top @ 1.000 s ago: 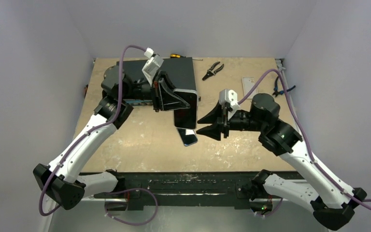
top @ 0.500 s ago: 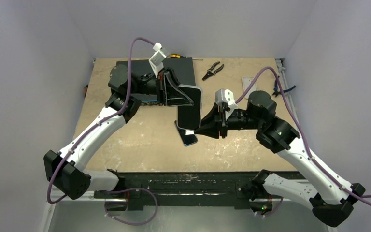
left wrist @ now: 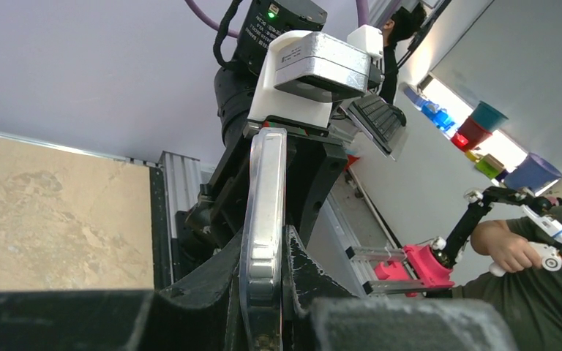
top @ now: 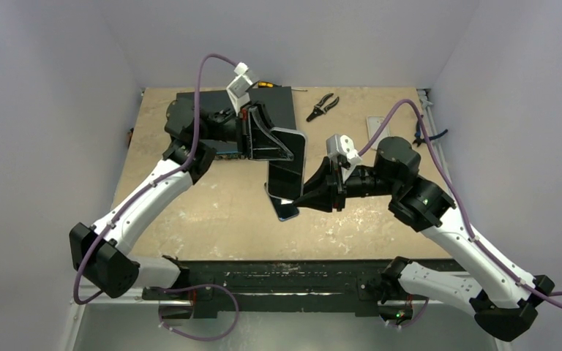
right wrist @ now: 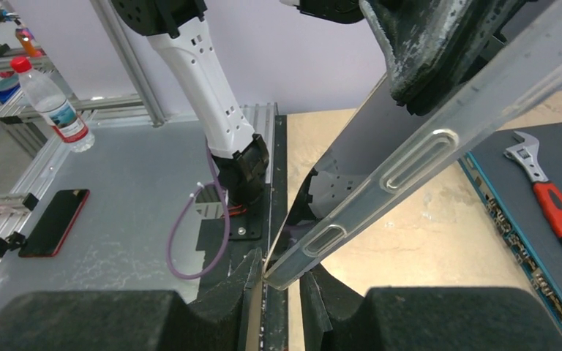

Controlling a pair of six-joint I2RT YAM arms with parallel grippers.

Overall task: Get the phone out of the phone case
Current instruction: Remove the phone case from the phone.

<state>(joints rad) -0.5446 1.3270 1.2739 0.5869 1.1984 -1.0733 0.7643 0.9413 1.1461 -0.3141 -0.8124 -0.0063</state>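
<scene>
- The phone (top: 287, 164) sits inside the clear phone case (right wrist: 417, 157). I see no gap opening between them, so extraction is not yet done.
- The cased unit is held closer to flat than upright above the bench (top: 212, 205).
- The left end effector (left wrist: 263, 241) is clamped narrow on the upper end of the phone case and carries it.
- The right end effector (right wrist: 279, 281) is pinched onto the lower corner of the phone case.
- Remaining, in my judgement: peel the corner back and draw the phone free.
- A dark flat item (top: 287, 212) lies on the bench below; I cannot identify it.
</scene>
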